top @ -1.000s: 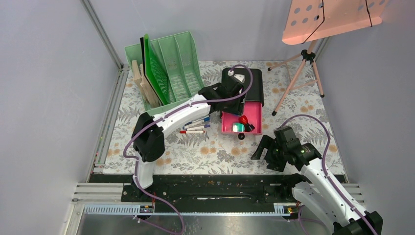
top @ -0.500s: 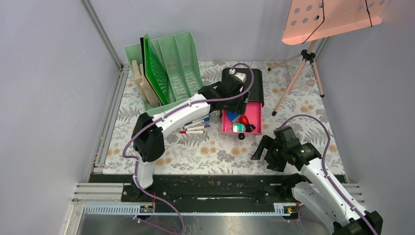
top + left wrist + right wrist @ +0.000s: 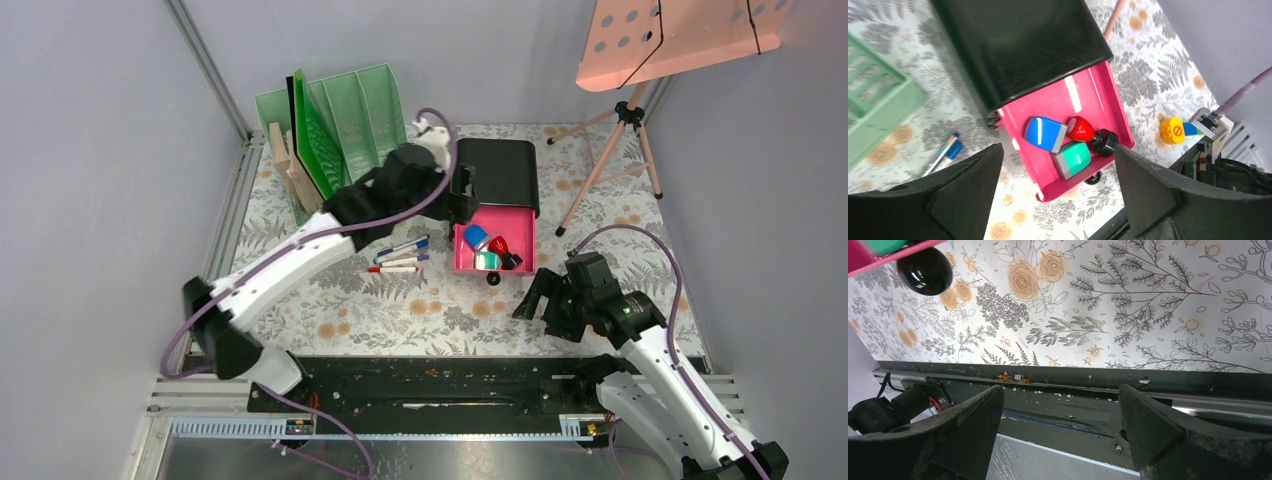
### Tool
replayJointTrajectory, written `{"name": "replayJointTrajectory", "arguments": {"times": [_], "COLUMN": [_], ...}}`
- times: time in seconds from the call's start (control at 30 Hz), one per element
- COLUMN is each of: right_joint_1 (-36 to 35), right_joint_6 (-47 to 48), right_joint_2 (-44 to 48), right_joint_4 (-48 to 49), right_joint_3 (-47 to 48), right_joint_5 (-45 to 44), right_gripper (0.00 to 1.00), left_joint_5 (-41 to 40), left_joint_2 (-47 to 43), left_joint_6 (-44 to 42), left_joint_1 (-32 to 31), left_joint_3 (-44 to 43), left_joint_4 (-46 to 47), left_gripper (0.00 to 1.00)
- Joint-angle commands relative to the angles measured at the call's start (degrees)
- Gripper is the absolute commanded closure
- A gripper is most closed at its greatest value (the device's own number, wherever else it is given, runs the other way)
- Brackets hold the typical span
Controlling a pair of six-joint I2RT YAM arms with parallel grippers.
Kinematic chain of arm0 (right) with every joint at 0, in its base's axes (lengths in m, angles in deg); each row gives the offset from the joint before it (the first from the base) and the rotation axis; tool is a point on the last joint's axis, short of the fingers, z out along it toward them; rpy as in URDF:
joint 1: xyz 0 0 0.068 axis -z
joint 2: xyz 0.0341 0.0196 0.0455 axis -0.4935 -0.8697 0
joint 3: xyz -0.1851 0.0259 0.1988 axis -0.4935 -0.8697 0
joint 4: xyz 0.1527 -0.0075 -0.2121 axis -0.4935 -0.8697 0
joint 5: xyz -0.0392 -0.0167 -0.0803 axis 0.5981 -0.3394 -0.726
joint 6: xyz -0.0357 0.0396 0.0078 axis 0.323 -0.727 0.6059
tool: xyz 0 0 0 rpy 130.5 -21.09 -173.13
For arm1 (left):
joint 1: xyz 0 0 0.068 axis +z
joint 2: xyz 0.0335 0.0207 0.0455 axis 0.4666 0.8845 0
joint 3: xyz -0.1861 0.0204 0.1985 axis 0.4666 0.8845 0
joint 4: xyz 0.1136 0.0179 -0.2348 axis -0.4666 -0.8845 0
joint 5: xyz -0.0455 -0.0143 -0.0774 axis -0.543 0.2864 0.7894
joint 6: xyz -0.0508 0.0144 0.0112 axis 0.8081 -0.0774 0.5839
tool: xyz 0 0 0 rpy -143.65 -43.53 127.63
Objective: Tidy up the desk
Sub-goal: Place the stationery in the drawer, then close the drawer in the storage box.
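Left gripper [image 3: 1057,150] was empty, fingers spread wide, hovering over the open pink drawer [image 3: 1088,95], which sat between the fingertips. The drawer held a blue block [image 3: 1044,133], red piece [image 3: 1079,129], green block [image 3: 1073,157] and black cap [image 3: 1104,141]. Markers [image 3: 943,152] lay loose on the desk [image 3: 1158,75], outside the rack-side finger. Likely next: move left and down to the markers, pinch across one barrel, avoid the drawer wall. Right gripper [image 3: 1060,390] was spread and empty, with the desk's near edge between its fingers.

Flat fern-and-flower-clothed desk [image 3: 420,310], black rail along near edge
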Motion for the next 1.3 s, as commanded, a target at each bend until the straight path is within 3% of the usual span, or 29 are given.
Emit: {"name": "replayJointTrajectory", "arguments": {"times": [0.0, 0.3, 0.63, 0.93, 1.27], "right_joint_1": [-0.4, -0.4, -0.5, -4.3, -11.3], "right_joint_6": [2.1, 6.1, 8.3, 8.6, 8.6], "right_joint_2": [-0.1, -3.6, -9.2, -15.2, -20.7], "right_joint_4": [0.9, 6.0, 12.0, 17.9, 21.7], "right_joint_3": [2.9, 5.7, 7.0, 8.7, 9.8], "right_joint_5": [0.8, 5.0, 6.1, 3.6, -7.9], "right_gripper": [0.08, 0.09, 0.16, 0.22, 0.26], "left_joint_5": [-4.0, -5.8, 0.6, -1.3, -1.0], "left_joint_2": [-10.3, -27.4, -38.3, -40.8, -40.5], "left_joint_6": [-1.3, 3.7, 14.5, 16.0, 16.5], "left_joint_1": [3.1, 8.3, 9.6, 9.5, 9.5], "left_joint_3": [7.2, 26.6, 45.3, 49.0, 49.4], "left_joint_4": [4.4, 2.3, 5.0, 1.8, 1.8], "left_gripper": [0.16, 0.06, 0.04, 0.03, 0.02]}}
